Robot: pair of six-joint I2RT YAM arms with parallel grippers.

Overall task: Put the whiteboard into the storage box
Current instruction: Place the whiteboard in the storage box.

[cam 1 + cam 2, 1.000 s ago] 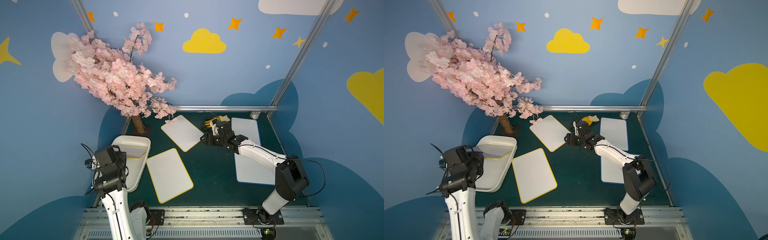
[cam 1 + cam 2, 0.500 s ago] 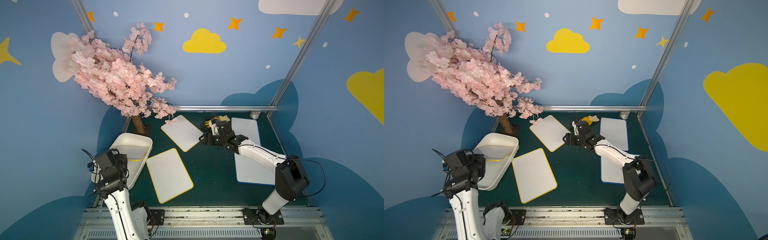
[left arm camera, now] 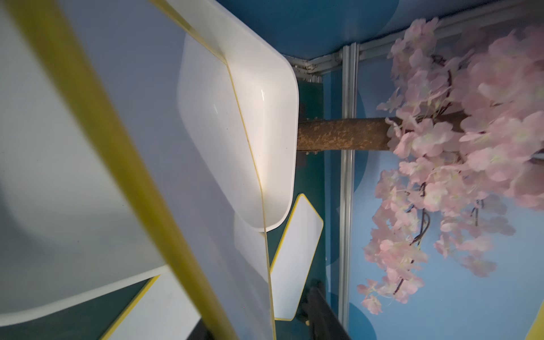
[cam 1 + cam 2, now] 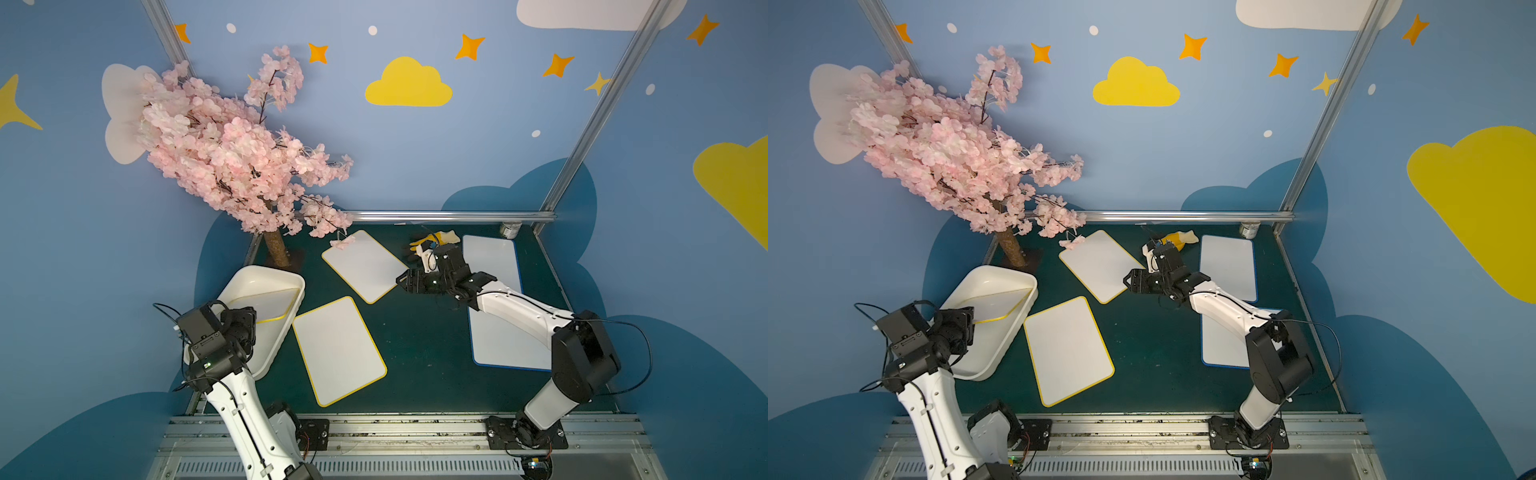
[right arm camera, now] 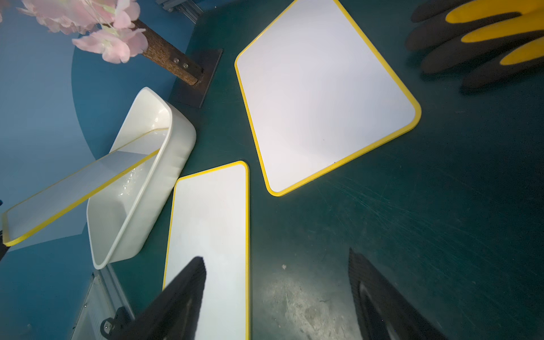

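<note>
The white storage box (image 4: 275, 348) (image 4: 994, 272) sits at the table's left edge. A yellow-rimmed whiteboard (image 4: 270, 305) (image 4: 1000, 305) (image 5: 73, 188) leans into it, far end down inside, near end up over the rim. My left gripper (image 4: 245, 320) (image 4: 963, 328) (image 3: 259, 315) is open at that raised end, its fingers standing wide on either side of the blurred board edge. My right gripper (image 4: 405, 284) (image 4: 1129, 282) (image 5: 276, 256) hangs open and empty over the mat between two loose whiteboards.
Two yellow-rimmed whiteboards lie flat on the green mat, one near (image 4: 338, 349) and one far (image 4: 363, 266). Two blue-rimmed ones (image 4: 492, 257) (image 4: 507, 340) lie at the right under my right arm. A pink blossom tree (image 4: 232, 153) overhangs the box. A glove (image 4: 436, 239) and a can (image 4: 510, 229) sit at the back.
My left gripper's jaws have parted from the whiteboard's raised end, and the board has sunk lower into the box. The box has turned slightly. The right arm has not moved.
</note>
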